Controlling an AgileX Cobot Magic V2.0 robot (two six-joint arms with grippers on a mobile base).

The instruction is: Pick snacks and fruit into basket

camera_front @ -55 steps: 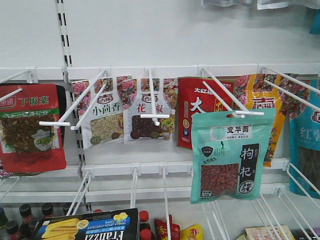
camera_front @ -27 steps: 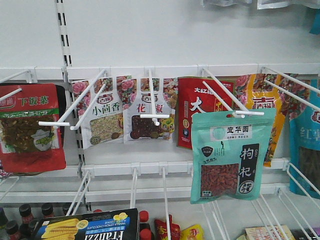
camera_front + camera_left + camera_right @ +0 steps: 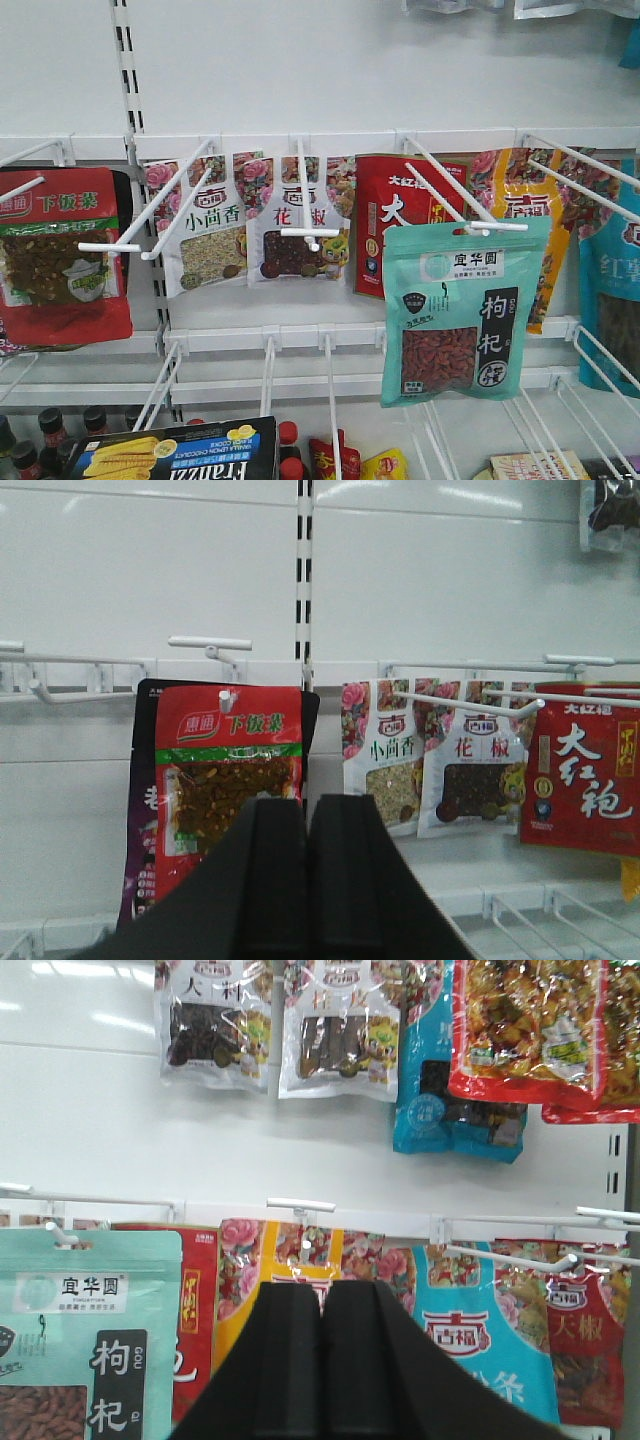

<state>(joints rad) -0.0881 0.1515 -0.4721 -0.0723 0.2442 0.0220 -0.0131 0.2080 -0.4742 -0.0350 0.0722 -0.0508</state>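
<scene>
Left end effector (image 3: 306,815) and right end effector (image 3: 321,1295), both clenched and empty, face a shop shelf (image 3: 300,335) of hanging packets
The teal pouch (image 3: 462,310) hangs on a wire hook (image 3: 450,180); the black biscuit box (image 3: 180,455) lies below, cut off by the frame. Reaching appears yet to begin: the right arm would need to open, then slide the pouch off. Basket and fruit are out of sight

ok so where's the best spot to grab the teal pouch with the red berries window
Probably the bottom edge, coming from the front: the teal pouch with black label hangs flat, face-out, near the tip of a white wire peg, its lower edge free, so it can slide forward off.
</scene>
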